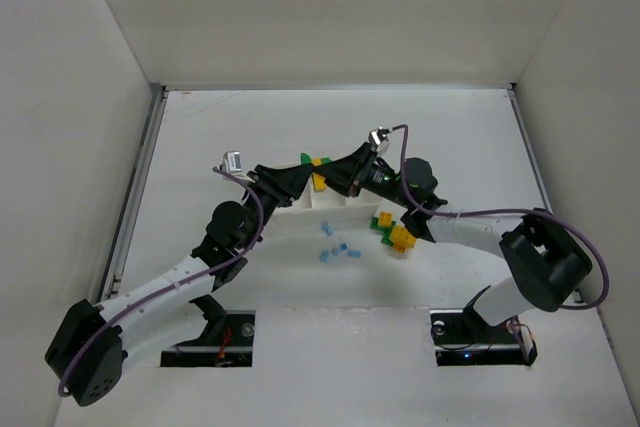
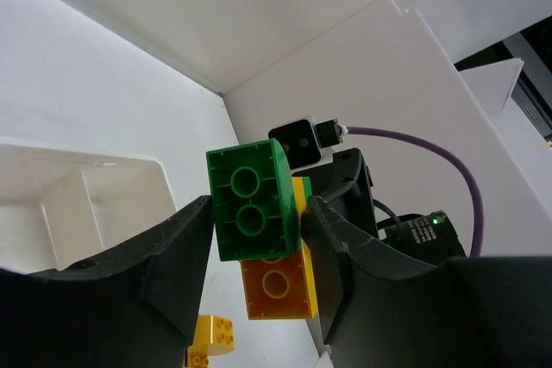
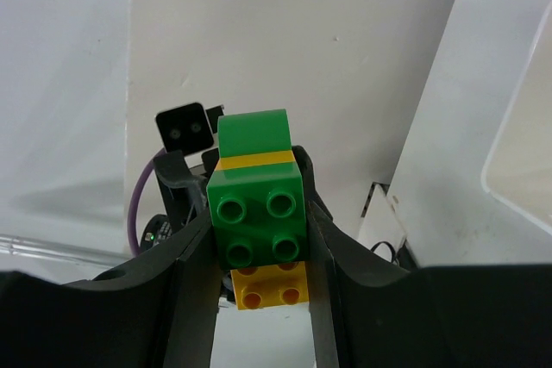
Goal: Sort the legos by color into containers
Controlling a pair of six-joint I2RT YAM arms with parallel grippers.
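A joined stack of green and yellow-orange legos [image 1: 316,173] hangs between both grippers above the white tray [image 1: 322,207]. My left gripper [image 1: 300,183] is closing on it; in the left wrist view [image 2: 259,239] a green brick [image 2: 250,200] and a yellow-orange brick [image 2: 276,286] sit between the fingers. My right gripper [image 1: 340,177] is shut on the same stack from the other side; in the right wrist view [image 3: 259,247] it clamps a studded green brick [image 3: 259,217] with a yellow one [image 3: 269,286] below. The tray's compartments [image 2: 86,200] look empty where visible.
Several light blue legos [image 1: 336,249] lie loose in front of the tray. A green and yellow clump [image 1: 392,231] lies to their right, under the right arm. A yellow brick [image 2: 211,338] shows below the left gripper. White walls enclose the table.
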